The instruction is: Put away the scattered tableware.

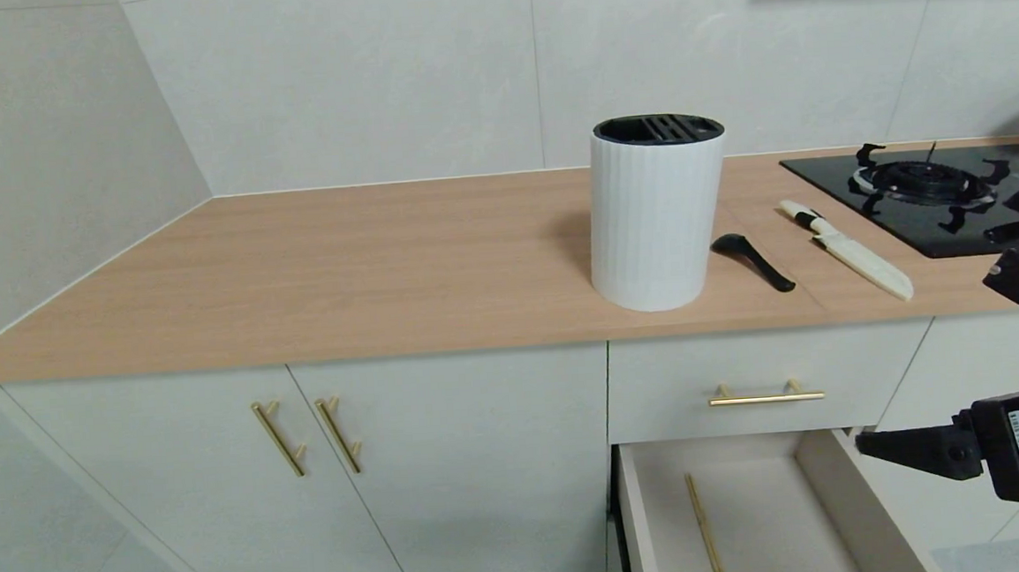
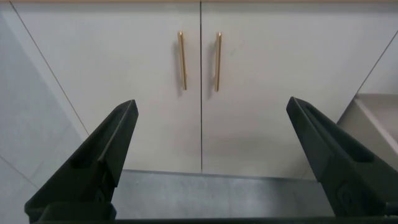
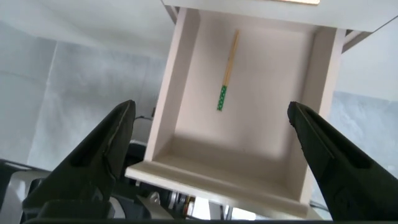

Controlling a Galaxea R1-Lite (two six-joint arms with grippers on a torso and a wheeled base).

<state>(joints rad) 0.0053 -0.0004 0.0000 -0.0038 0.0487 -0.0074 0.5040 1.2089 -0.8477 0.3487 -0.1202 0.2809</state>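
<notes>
On the wooden counter (image 1: 340,270) stands a white ribbed cutlery holder (image 1: 657,215) with a black slotted top. Just right of it lie a black spoon (image 1: 751,260) and a white knife (image 1: 845,248). Below them a drawer (image 1: 826,479) is pulled out, with a pair of chopsticks lying inside. My right gripper (image 1: 891,448) is at the drawer's right side, open and holding nothing. In the right wrist view my right gripper (image 3: 211,162) hangs above the drawer (image 3: 180,81) and its green-tipped chopsticks (image 3: 227,71). My left gripper (image 2: 208,162) is open and holds nothing, low in front of the cabinet doors (image 2: 200,93).
A black gas hob (image 1: 937,189) occupies the counter's right end, close to the knife. Two cabinet doors with gold handles (image 1: 306,435) are shut on the left, and a shut drawer with a gold handle (image 1: 766,397) sits above the pulled-out one. Tiled walls bound the counter behind and at left.
</notes>
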